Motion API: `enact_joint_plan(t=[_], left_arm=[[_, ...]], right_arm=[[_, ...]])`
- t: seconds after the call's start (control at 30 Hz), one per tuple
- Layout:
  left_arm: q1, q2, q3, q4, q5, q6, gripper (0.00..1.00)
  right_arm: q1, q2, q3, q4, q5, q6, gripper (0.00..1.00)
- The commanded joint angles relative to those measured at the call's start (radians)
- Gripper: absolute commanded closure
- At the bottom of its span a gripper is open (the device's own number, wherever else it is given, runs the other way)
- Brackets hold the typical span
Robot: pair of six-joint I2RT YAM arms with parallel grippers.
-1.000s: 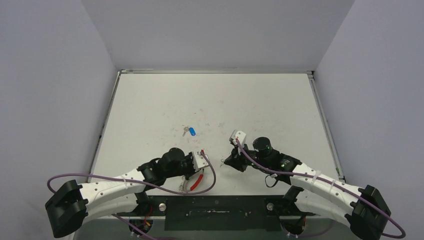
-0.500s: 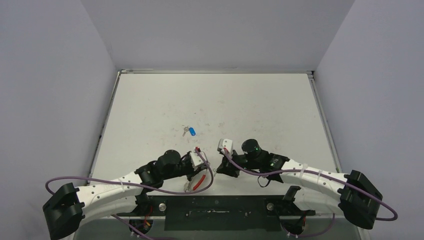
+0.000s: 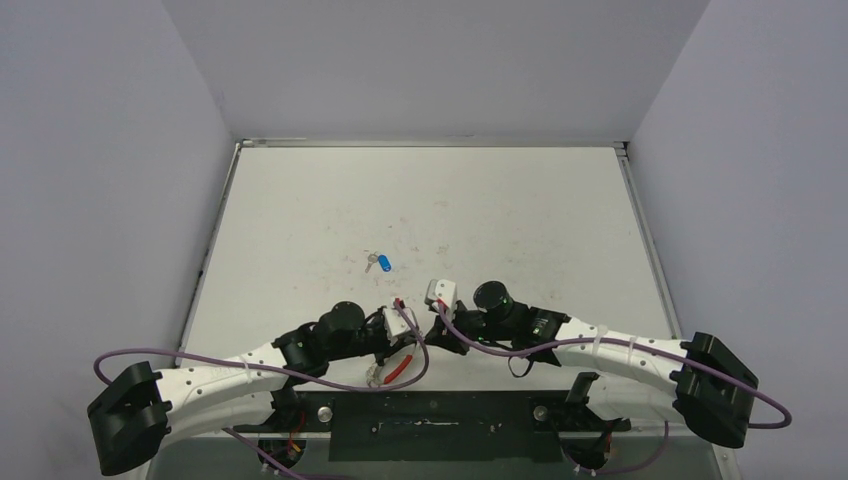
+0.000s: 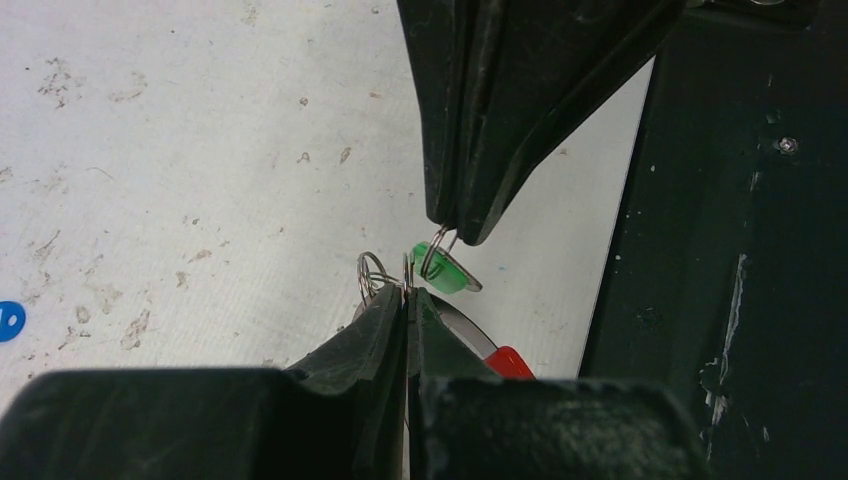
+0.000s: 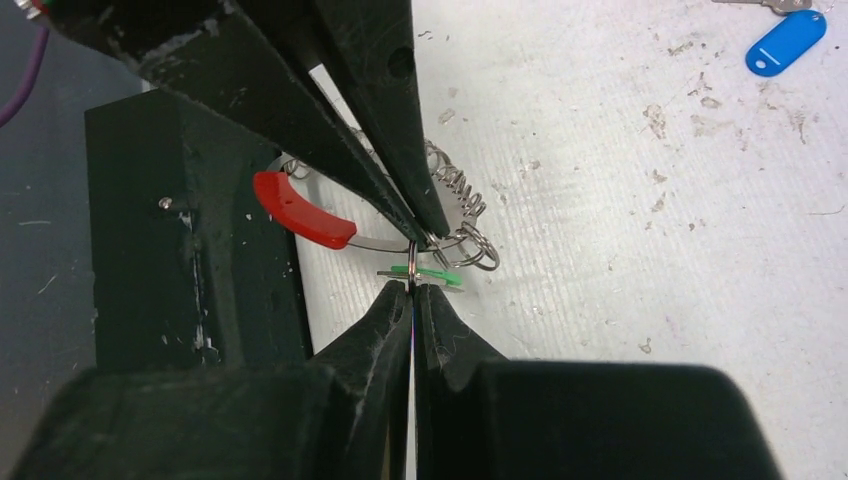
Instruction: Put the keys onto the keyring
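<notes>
The left gripper is pinched tight, its jaws together on the wire of the keyring, holding it well above the surface at the near edge. The ring's red sleeve curves away to one side of the grip, over the edge of the black mount between the arm bases. Tip to tip with it, the right gripper is also closed. It is clamped on the small wire loop of the green key, which hangs flat beneath its tips, touching or all but touching the keyring where the left gripper has it.

To my eye this is the threading step for the first key: the two grippers have met and the key's loop is being offered to the ring's wire. I cannot tell from here whether the loop has already caught on the wire or only lies against it, as everything at the contact is thin and overlapping.

The next move calls for very fine work: the right gripper nudging the loop onto the open end of the wire while the left one holds the ring steady. A small slip could drop the key.

Further out, the blue key lies alone on the surface, well apart from both grippers, not yet picked up.
</notes>
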Motion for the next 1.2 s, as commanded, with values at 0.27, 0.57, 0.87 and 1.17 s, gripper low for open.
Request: enact_joint_plan(t=[0.27,0.57,0.87,1.17], left_arm=[[-0.024,-0.005,0.015,0.045,0.006,-0.007,1.00],[-0.032,-0.009,0.017,0.037,-0.002,-0.004,1.00],[-0.040,-0.020,0.013,0.029,0.024,0.026,1.00],[-0.046,-0.037,0.008,0.023,0.028,0.037,1.00]], right_arm=[[0.004,0.047,0.051,0.074,0.063,0.012,1.00],[0.002,0.050,0.037,0.062,0.113,0.022,1.00],[-0.005,0.068,0.040,0.060,0.104,0.030,1.00],[-0.024,0.090,0.042,0.042,0.082,0.033,1.00]])
